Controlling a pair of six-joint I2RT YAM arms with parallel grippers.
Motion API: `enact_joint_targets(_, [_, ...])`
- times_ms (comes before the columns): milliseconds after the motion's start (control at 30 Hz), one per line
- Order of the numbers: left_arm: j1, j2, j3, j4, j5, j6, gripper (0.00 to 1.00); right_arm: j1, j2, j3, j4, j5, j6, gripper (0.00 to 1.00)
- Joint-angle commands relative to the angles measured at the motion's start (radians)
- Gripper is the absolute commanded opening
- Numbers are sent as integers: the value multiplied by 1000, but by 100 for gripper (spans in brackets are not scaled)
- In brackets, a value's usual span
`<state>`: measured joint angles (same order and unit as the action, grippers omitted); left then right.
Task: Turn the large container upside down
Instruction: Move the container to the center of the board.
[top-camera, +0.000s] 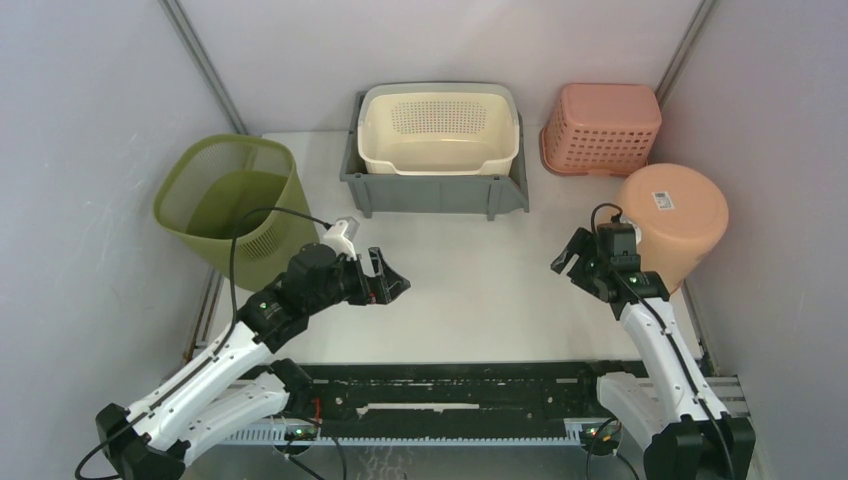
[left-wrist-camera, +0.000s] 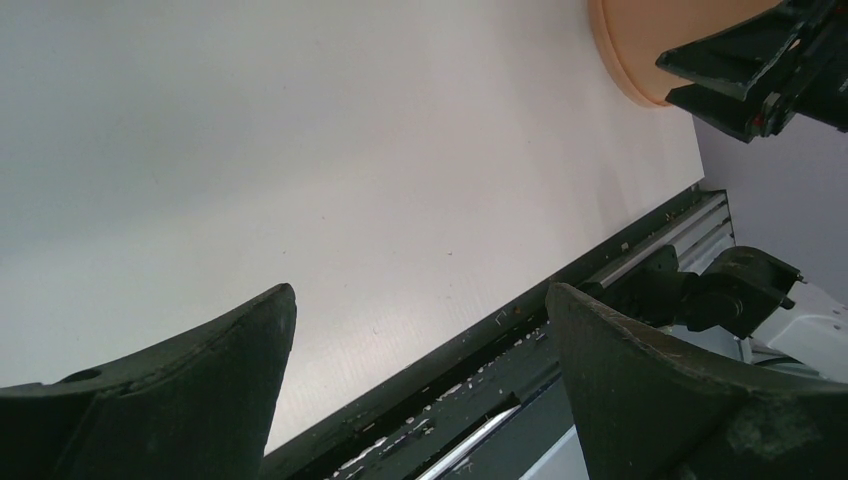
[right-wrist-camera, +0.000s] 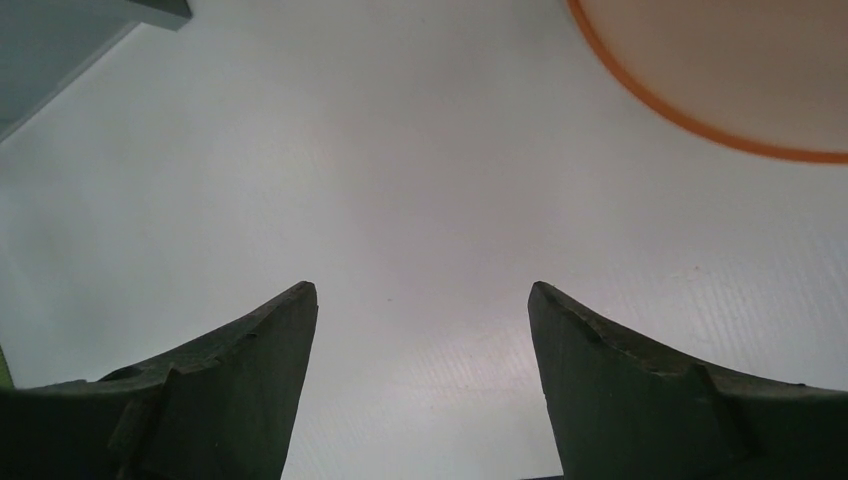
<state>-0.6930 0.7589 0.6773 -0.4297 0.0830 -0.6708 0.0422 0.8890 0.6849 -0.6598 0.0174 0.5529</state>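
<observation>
Large container: the orange bucket (top-camera: 672, 225) stands on the right side of the table (top-camera: 470, 300), close to the right wall. Its mouth is down and its flat base is up, with a white label (top-camera: 663, 200) on the base.
Task standing: from that pose the flip looks done (taking this bucket as the one meant, not the grey bin (top-camera: 430, 195) at the back).
Handling: it is thin moulded plastic, probably light and fairly stiff. The walls are smooth and tapered and would likely slip from a side pinch, and the body looks too wide for the jaws to span.
Where to hold: the rim, one finger inside and one outside. The rim now lies against the table, so the bucket would need tipping first.
Right gripper (top-camera: 566, 256): released, jaws apart, only bare table between them in the wrist view.
Bucket to right gripper: just beside it on its right, with the fingertips clear of the wall. The rim arcs across the wrist view's upper right corner.
Left gripper (top-camera: 392, 275): spread wide and empty, over the table's left-middle, well apart from the bucket.
</observation>
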Motion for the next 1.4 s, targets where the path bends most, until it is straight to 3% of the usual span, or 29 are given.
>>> enact_joint_targets(0, [0, -7, 53, 24, 1, 30, 100, 13, -39, -29, -28, 15, 44, 86])
enact_joint_targets(333, [0, -7, 60, 21, 13, 42, 100, 8, -110, -29, -117, 194, 198, 89])
enact_joint_targets(667, [0, -5, 88, -3, -6, 51, 100, -44, -43, -2, -3, 246, 137, 89])
enact_joint_targets(1200, [0, 6, 123, -41, -46, 61, 100, -65, 222, 116, 178, 121, 37, 87])
enact_joint_targets(1367, [1, 1, 132, -59, -58, 69, 100, -62, 218, 140, 190, 20, -8, 85])
